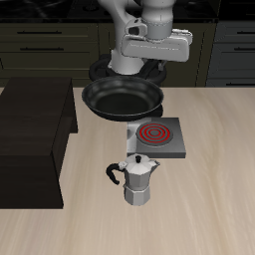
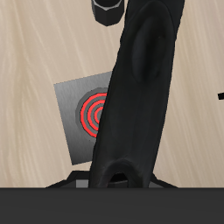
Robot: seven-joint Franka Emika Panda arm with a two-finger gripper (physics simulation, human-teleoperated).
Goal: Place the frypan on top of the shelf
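- Gripper (image 1: 149,62): jaws closed on the frypan (image 1: 122,98) handle.
- Frypan: held above the table, between the shelf (image 1: 32,139) and the stove (image 1: 155,138).
- Moka pot (image 1: 136,181): nearer the front edge.

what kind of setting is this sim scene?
Most likely a kitchen mock-up: a small stove with a red coil, a silver moka pot and a black frypan held by the gripper over a light wood table, dark drawer cabinets behind.
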